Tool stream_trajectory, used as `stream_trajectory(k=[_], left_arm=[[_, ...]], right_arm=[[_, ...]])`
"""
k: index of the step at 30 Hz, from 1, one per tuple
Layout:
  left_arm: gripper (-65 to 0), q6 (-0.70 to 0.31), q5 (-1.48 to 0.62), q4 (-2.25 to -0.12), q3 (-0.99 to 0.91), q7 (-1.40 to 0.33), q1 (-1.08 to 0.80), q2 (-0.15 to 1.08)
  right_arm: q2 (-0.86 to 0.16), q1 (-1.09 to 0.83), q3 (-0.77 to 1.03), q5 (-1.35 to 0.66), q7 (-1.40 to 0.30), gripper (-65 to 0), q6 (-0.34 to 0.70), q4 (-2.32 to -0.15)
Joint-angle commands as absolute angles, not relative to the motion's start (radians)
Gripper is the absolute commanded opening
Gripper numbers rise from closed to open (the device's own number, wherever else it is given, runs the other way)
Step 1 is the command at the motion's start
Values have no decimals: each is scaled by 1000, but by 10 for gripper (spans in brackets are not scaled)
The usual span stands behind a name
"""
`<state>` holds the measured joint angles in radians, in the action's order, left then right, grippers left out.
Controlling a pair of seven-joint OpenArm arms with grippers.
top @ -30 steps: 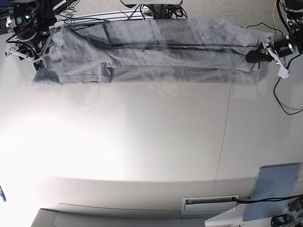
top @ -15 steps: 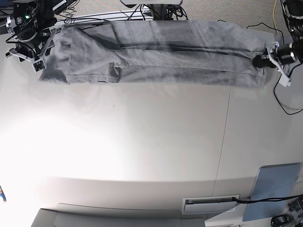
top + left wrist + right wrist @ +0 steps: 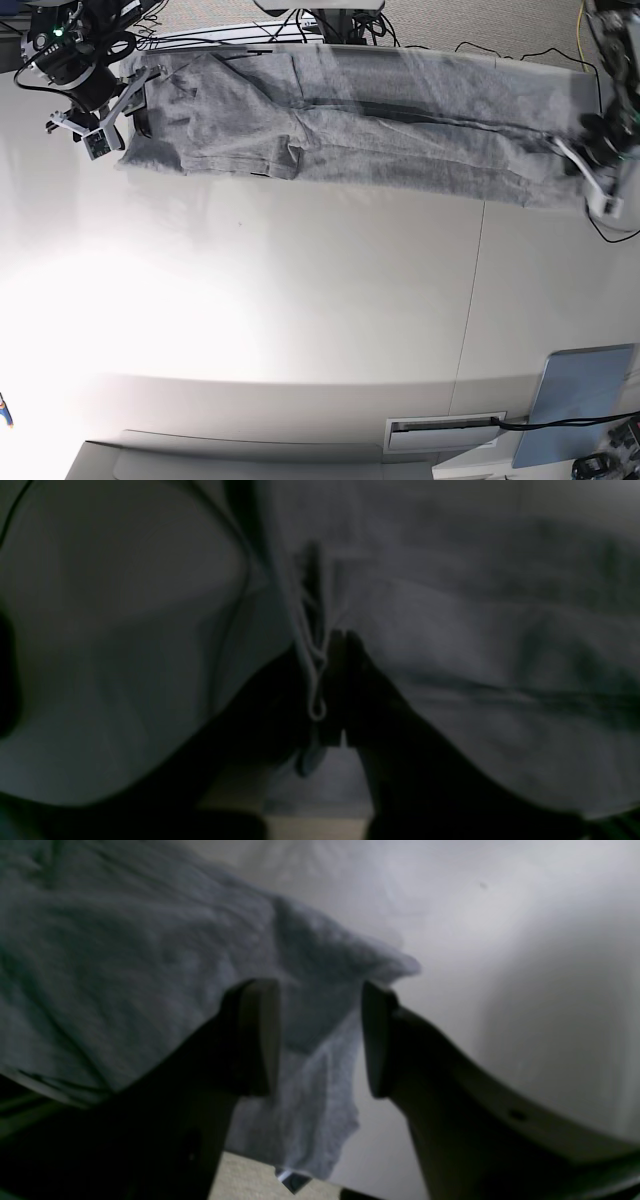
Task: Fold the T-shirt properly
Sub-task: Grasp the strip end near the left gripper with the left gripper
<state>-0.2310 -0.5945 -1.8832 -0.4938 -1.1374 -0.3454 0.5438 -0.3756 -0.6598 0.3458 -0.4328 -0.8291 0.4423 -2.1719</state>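
Note:
The heather-grey T-shirt (image 3: 380, 130) lies stretched in a long band along the far edge of the white table (image 3: 300, 300), plain side showing. My left gripper (image 3: 577, 160) at the band's right end is shut on a bunched hem of the T-shirt (image 3: 450, 630); in the left wrist view the gripper (image 3: 327, 680) pinches the fabric edge. My right gripper (image 3: 118, 125) is at the band's left end. In the right wrist view the gripper (image 3: 317, 1040) is open, its fingers (image 3: 257, 1035) apart over a corner of the T-shirt (image 3: 150, 965).
Cables (image 3: 330, 25) hang behind the table's far edge. A blue-grey panel (image 3: 580, 400) stands at the front right. A thin seam (image 3: 470, 300) runs down the tabletop right of the middle.
The T-shirt has slid to the right in the base view. Its right end has dropped nearer with the left gripper, so the band now slants. The right arm followed to the right.

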Motion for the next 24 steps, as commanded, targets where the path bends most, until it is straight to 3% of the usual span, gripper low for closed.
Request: stream_trajectory(k=[1,8,14,24], left_arm=[[-650,-229,-602,-1937,-500,-1129,-365,537],[-650,-283,-762,-2142,-485,-1118,-510,368],[-650,-287,-783,-2172,-335,-1071,-509,270],[-650,-141,-550,-2160,39,-993,-439,227]], right_arm=[[-387,-662,355,-437,-807,-387,438,-2186],[-388,-662,355,-438,-807,-387,438,-2186],[-388,-662,355,-438,-812,-387,438,-2186],[-388,-662,355,-437,-817,-387,439,-2186]])
